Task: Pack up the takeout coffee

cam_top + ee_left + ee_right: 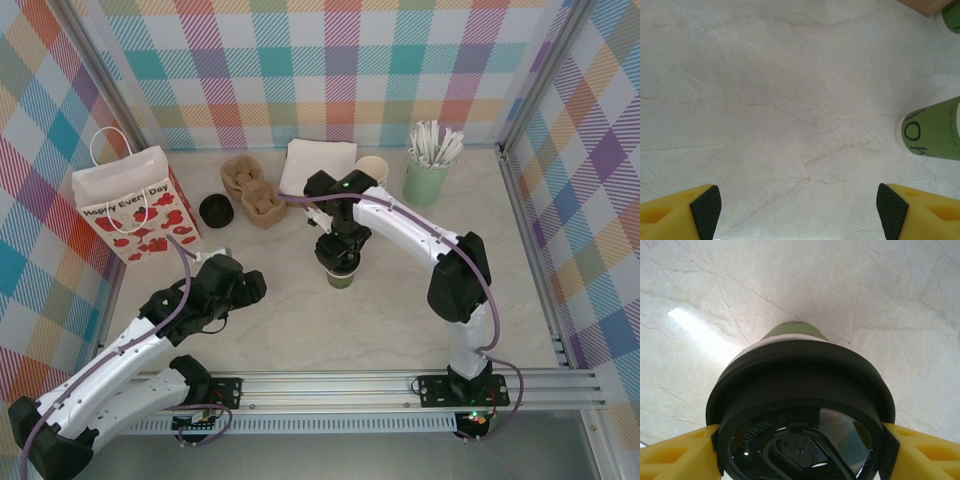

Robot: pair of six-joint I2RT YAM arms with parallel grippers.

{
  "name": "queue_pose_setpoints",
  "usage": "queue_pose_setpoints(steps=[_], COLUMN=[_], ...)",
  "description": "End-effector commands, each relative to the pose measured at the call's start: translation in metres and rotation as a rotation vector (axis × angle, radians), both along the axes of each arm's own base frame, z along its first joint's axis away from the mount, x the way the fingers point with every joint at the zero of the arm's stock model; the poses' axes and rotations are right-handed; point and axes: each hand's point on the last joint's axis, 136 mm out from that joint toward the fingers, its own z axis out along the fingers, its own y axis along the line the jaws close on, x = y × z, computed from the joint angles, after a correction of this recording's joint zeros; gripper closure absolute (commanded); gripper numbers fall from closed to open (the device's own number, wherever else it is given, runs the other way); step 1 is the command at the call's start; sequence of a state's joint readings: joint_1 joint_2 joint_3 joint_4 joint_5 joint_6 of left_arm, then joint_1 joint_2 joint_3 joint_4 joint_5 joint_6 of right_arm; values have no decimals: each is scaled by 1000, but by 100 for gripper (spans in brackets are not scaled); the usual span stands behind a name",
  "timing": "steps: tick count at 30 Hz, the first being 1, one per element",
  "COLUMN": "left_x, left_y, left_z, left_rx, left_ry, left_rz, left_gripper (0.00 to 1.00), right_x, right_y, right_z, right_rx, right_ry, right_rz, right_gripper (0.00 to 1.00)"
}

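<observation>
The takeout coffee cup (341, 277), dark green, stands upright at the middle of the table. A black lid (800, 405) sits on top of it, with the green cup wall (795, 332) showing beyond. My right gripper (338, 250) hangs straight over the cup, and its yellow fingers (675, 457) press both sides of the lid, shut on it. My left gripper (248, 288) hovers low over bare table to the cup's left, open and empty (799, 212). The green cup (935, 129) lies at the right edge of the left wrist view, apart from the fingers.
At the back left stands a white paper bag with red shapes (135, 205). Along the back lie another black lid (215, 210), brown cardboard carriers (255, 192), white napkins (320, 163), a cream cup (373, 170) and a pale-green holder of white sticks (428, 172).
</observation>
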State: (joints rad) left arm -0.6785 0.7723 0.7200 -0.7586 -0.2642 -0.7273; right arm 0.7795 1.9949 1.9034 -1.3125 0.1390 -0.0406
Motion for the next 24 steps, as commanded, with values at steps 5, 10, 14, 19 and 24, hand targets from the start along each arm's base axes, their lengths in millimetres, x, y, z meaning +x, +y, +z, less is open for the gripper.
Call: queue_pose_setpoints(steps=[5,10,14,19,24], left_x=[-3,-3,-3,-3,-3], left_y=[9,8,8,7,7], left_z=[-2,-2,-2,-3,-3], left_rx=[-5,-9,-10,-11,-10], left_ry=[-21,-21,-21,-19,-18], left_rz=[42,43,40,42,43], left_gripper=[16,15,15,14,14], right_x=[-8,-8,-7,-8,-10], right_y=[-4,-1,4,9,10], right_z=[1,-4,-4,-7,-10], right_rx=[-59,-60,-50,-39,-41], right_ry=[33,45,43,52,68], right_rz=[24,31,37,44,50], right_gripper=[26,26,26,26,26])
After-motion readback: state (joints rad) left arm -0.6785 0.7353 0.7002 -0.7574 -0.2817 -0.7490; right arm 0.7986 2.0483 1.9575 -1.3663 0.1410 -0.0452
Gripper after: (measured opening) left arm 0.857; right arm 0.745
